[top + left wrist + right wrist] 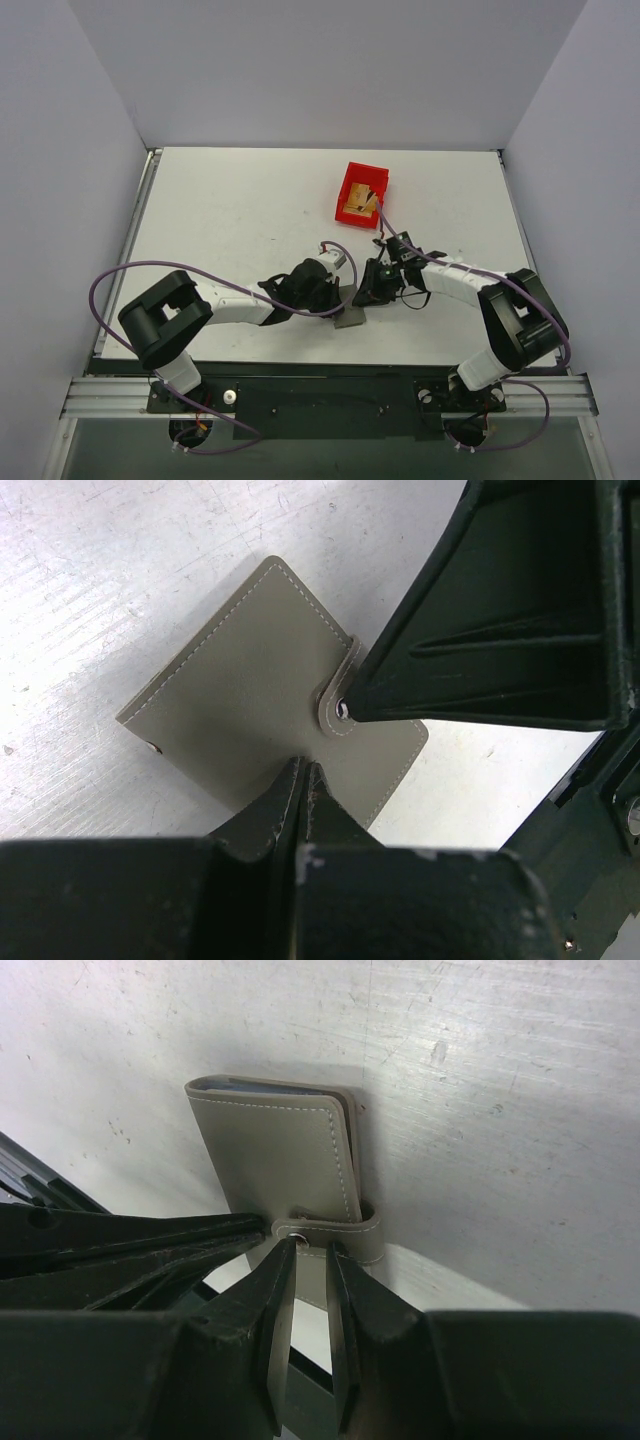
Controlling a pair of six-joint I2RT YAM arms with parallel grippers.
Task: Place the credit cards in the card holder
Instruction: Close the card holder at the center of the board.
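While my left gripper (303,770) is pinching the card holder (250,680) edge, my right gripper (310,1252) is nipping its tab (335,1230) — jaws barely parted; cards (362,203) are lying in the red bin (347,187) — well apart.

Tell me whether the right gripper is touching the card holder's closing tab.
Touching. In the right wrist view the right gripper has its fingertips at the closing tab of the card holder, with no gap showing by the snap.
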